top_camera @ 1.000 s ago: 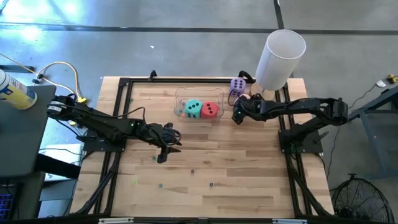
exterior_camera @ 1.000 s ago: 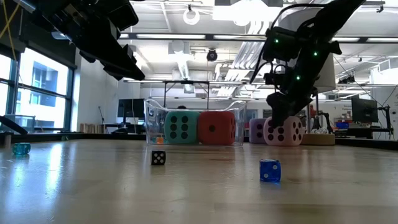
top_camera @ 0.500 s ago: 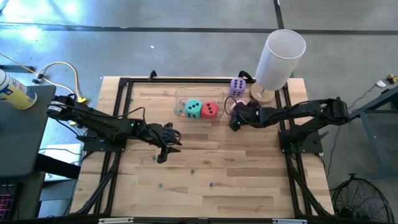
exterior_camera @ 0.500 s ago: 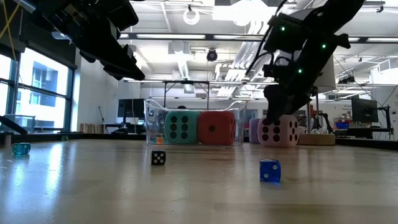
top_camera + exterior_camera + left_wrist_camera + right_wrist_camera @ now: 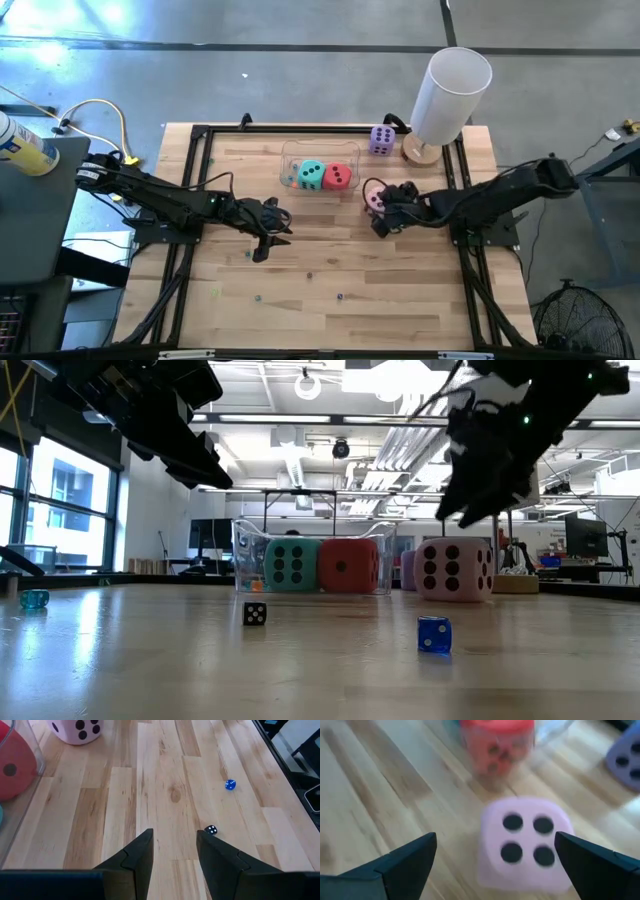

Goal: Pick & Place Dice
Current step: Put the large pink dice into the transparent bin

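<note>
Pink die next for the clear bin

The right gripper (image 5: 495, 865), fingers spread wide, frames the pink die (image 5: 374, 195) beside the bin (image 5: 292, 158) (teal and red inside); it must close first. Left gripper (image 5: 174, 850) waits, parted.

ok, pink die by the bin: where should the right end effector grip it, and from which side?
Probably from above, across two opposite side faces. The pink die sits flat on the table with its top face clear. The right end effector is open beside it, fingers spread wider than the cube in the right wrist view. The clear bin stands close on one side, so a finger there would have less room.
</note>
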{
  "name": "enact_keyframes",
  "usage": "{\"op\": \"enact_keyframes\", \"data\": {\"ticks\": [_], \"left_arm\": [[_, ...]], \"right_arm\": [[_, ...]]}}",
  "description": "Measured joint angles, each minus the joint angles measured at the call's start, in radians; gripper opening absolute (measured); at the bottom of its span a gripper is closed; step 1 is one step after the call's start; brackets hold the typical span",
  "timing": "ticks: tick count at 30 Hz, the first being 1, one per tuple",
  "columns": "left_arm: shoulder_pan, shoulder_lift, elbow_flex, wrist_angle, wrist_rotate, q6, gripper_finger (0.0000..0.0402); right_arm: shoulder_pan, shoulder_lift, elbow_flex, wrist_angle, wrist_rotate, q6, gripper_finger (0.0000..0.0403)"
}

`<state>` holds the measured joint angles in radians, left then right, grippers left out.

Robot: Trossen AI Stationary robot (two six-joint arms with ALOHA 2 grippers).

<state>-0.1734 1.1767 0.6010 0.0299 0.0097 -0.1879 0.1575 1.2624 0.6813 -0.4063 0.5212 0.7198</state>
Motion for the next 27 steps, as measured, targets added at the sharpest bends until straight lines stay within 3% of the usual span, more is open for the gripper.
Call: {"op": "enact_keyframes", "data": {"ticks": [9, 27], "left_arm": [[0.0, 0.0, 0.0, 0.0, 0.0, -0.001, 0.0145], [0.0, 0.0, 0.0, 0.0, -0.002, -0.003, 0.0145]], "right_arm": [[0.012, -0.029, 0.002, -0.039, 0.117, -0.006, 0.0396], [-0.054, 0.119, 0.005, -0.03, 0.077, -0.006, 0.0396]]}}
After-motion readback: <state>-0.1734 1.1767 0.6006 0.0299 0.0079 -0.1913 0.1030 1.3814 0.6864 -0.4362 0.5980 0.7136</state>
